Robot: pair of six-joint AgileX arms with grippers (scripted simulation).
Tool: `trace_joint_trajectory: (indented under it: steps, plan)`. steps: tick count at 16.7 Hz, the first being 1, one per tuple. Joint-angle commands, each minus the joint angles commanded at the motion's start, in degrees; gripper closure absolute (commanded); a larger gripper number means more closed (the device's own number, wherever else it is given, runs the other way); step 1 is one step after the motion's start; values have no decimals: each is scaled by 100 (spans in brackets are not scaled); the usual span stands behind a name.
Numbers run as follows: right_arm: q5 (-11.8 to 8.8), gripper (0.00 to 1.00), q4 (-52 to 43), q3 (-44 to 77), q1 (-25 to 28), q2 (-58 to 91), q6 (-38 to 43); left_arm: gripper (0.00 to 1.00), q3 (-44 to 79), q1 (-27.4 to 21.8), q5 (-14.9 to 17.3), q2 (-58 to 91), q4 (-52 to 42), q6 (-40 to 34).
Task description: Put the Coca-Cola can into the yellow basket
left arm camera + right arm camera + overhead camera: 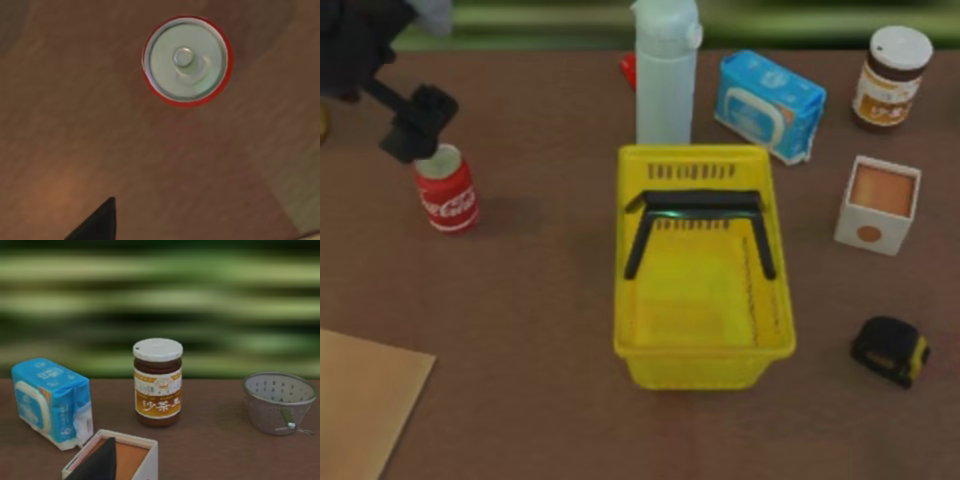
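One Coca-Cola can [447, 192], script legible, stands left of one yellow basket [704, 345]; left gripper [418, 125] above it, grip perhaps open, cannot tell.

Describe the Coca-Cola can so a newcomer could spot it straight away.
Start at the yellow basket in the table's middle and look toward the top view's left. The Coca-Cola can stands upright there alone on bare table, with the left gripper above it. It is the only red cylinder with white script and a silver top; the jar is white-and-orange-labelled, far right.
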Motion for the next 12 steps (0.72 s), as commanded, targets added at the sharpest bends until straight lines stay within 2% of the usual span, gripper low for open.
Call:
trace_joint_trajectory:
  steps: [6, 9, 12]
  plan:
    - [0, 0, 0, 0, 0, 0, 0, 0, 2377, 35, -139, 2687, -1105, 694]
    - [0, 0, 0, 0, 0, 0, 0, 0, 2975, 59, -186, 3313, -1346, 860]
    - [0, 0, 0, 0, 0, 0, 0, 0, 3077, 64, -194, 3418, -1388, 889]
